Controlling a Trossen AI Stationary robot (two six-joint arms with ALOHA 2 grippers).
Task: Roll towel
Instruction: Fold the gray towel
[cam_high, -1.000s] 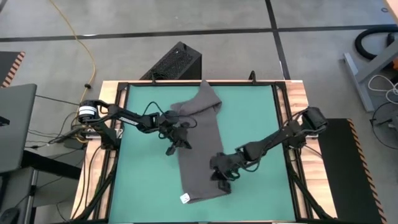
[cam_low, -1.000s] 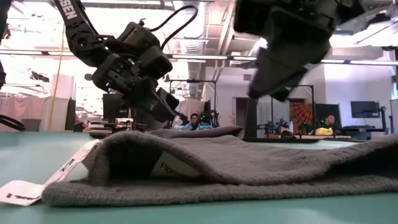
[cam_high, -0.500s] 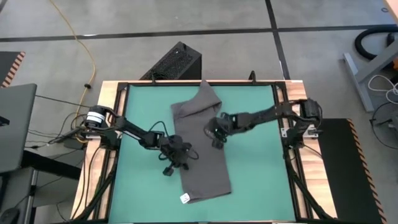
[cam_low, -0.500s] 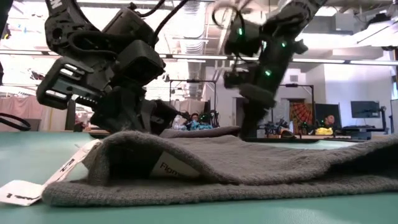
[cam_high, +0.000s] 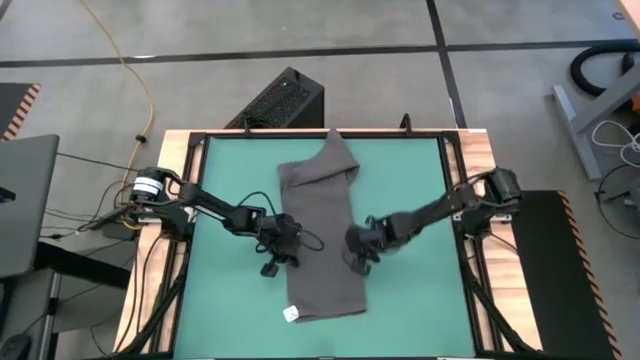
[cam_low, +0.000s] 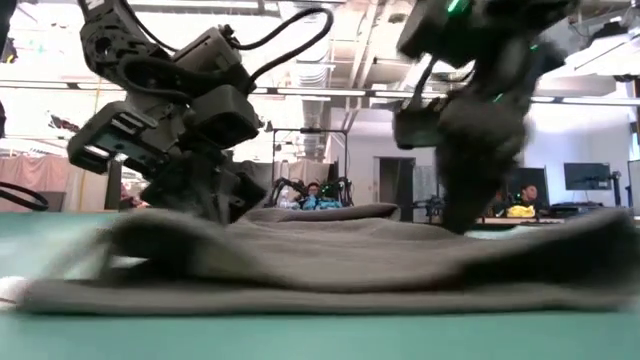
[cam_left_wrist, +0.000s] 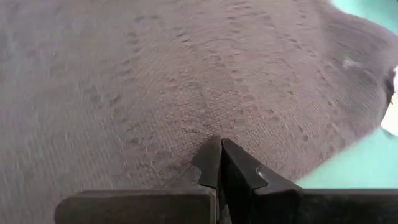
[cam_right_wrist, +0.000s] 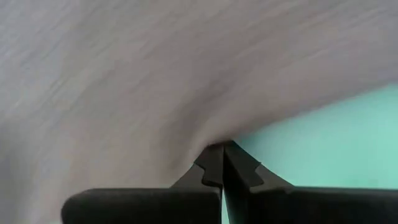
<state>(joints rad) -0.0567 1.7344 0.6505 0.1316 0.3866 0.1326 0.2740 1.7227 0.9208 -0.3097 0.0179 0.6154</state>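
Surface: green mat (cam_high: 410, 190) framed in wood, on a grey floor.
Towel: dark grey towel (cam_high: 318, 240) lies lengthwise along the mat's middle, its far end bunched to a point near the far edge; white tag (cam_high: 291, 313) at the near left corner.
Left gripper: left gripper (cam_high: 277, 252) at the towel's left edge, fingers (cam_left_wrist: 214, 163) pressed together on the cloth surface.
Right gripper: right gripper (cam_high: 357, 254) at the towel's right edge, fingers (cam_right_wrist: 217, 163) clamped on the towel's edge where cloth meets mat.
Background: black box (cam_high: 280, 100) on the floor beyond the table.
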